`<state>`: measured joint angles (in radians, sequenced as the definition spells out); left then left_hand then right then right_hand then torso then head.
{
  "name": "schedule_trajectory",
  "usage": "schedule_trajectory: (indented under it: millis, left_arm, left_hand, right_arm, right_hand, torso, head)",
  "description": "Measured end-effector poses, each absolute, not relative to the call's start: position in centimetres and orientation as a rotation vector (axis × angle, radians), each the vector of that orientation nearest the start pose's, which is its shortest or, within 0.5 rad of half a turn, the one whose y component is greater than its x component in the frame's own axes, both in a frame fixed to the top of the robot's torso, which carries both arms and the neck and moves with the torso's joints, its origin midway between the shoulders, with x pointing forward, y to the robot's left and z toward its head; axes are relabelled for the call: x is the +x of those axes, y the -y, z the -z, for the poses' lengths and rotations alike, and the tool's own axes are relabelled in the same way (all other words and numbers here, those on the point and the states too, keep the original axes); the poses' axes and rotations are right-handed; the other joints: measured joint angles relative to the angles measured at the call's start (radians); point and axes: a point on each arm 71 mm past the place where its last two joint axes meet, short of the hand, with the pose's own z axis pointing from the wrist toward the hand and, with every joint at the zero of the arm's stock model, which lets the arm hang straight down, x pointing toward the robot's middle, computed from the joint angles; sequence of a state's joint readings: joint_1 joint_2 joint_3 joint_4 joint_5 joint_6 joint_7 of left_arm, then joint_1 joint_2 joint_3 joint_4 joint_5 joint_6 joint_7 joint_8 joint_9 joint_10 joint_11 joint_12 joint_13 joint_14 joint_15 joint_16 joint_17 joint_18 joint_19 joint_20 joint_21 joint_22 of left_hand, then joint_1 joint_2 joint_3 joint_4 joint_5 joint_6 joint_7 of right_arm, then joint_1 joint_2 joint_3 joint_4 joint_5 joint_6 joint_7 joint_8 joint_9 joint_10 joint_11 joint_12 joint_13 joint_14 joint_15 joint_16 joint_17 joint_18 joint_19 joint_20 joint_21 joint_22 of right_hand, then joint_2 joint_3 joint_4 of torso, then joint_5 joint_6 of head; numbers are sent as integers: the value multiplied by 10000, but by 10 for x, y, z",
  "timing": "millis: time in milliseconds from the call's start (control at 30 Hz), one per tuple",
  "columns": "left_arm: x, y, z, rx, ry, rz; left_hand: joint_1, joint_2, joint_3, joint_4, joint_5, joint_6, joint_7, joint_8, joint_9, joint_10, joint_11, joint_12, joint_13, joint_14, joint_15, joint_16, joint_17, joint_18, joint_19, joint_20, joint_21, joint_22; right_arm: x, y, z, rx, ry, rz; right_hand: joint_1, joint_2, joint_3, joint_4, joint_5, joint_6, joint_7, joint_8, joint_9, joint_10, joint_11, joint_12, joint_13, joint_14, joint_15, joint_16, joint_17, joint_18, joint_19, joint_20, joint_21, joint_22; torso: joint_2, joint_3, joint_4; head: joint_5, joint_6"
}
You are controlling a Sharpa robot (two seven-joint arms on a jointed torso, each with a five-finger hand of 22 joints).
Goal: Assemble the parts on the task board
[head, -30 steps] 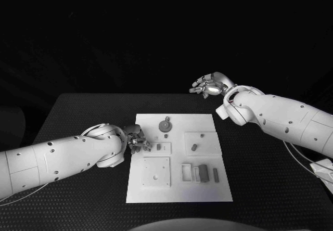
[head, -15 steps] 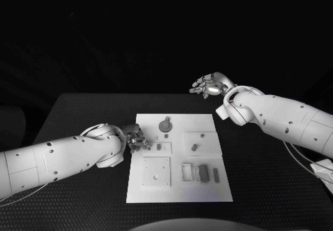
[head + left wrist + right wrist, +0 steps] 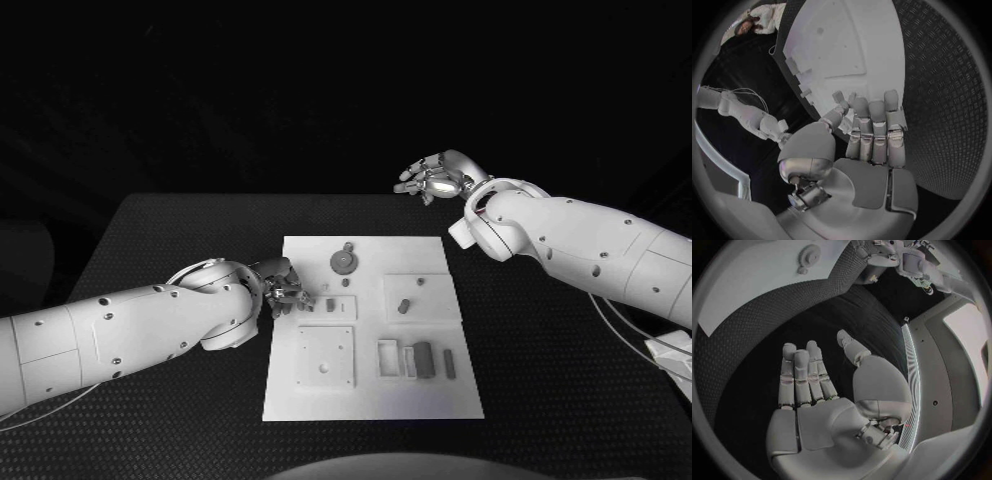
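**A:** At the left edge of the task board point(image 3: 372, 330), what is your left hand point(image 3: 283, 288) doing?

**B:** My left hand hovers there with its fingers point(image 3: 872, 131) curled loosely forward, narrow rather than spread. I cannot tell from either view whether anything is pinched between them; no part is plainly held. I judge it is placed there to reach the small square plate point(image 3: 326, 306) just beside the fingertips, where a short peg-like part point(image 3: 330, 303) stands.

**A:** And the right hand?

**B:** My right hand point(image 3: 437, 178) is raised over the far edge of the counter point(image 3: 173, 240), well apart from the board, fingers gently bent, holding nothing. I take this as a parked pose, kept clear so the head view of the board is not blocked.

**A:** Moving outward, where do the parts lie?

**B:** Nearest the far end is the gear point(image 3: 343, 261), lying flat; the right wrist view shows it too point(image 3: 807, 253). On the right-hand square sits another small part point(image 3: 405, 304). Toward the near end lies a larger square plate point(image 3: 325, 356), and beside it a dark block point(image 3: 421, 359) next to open frames, with a thin bar point(image 3: 449, 364) just to its right.

**A:** How far along is the work?

**B:** Early, in my judgement: most pieces lie separate.
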<state>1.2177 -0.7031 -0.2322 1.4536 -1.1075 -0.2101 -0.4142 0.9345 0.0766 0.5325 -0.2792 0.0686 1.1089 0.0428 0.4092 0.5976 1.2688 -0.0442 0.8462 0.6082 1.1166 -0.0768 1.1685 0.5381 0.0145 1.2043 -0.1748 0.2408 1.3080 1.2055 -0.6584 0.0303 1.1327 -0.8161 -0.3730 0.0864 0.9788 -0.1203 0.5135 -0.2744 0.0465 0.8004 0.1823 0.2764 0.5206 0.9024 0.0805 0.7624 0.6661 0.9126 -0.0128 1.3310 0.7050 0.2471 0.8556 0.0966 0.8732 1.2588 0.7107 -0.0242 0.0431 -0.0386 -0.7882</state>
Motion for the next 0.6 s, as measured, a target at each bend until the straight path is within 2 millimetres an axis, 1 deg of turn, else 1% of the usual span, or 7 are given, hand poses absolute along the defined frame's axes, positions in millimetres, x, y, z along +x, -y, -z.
schedule_trajectory:
  millis: [67, 600]
  left_arm:
    - [470, -173, 269, -1826, -21406, 4756]
    - [470, -171, 270, -1679, -21271, 4808]
  left_hand:
    - [0, 0, 0, 0, 2, -1, 1, -1, 2, 2, 2, 0, 0, 0, 0, 0, 0, 0, 0, 0, 0, 0]
    - [38, -38, -2, -3, -1, 27, -27, -39, 6, 21, 12, -37, -1, 0, 1, 0, -8, 0, 40, -6, 0, -3]
  right_arm:
    - [563, 231, 179, 5109, -15601, -8858]
    - [563, 231, 180, 5106, -15615, -8855]
  right_hand:
    - [-34, 34, 0, 0, 0, -1, 0, 0, 0, 0, 0, 0, 0, 7, -7, 0, 0, 0, 0, 0, 0, 0]
    - [-32, 33, 0, 0, 0, 24, 17, 0, 0, 0, 0, 0, -22, 23, -19, 0, 2, 0, 0, 0, 0, 0]
  torso:
    - [0, 0, 0]
    - [6, 0, -12]
  head:
    - [3, 0]
    - [3, 40]
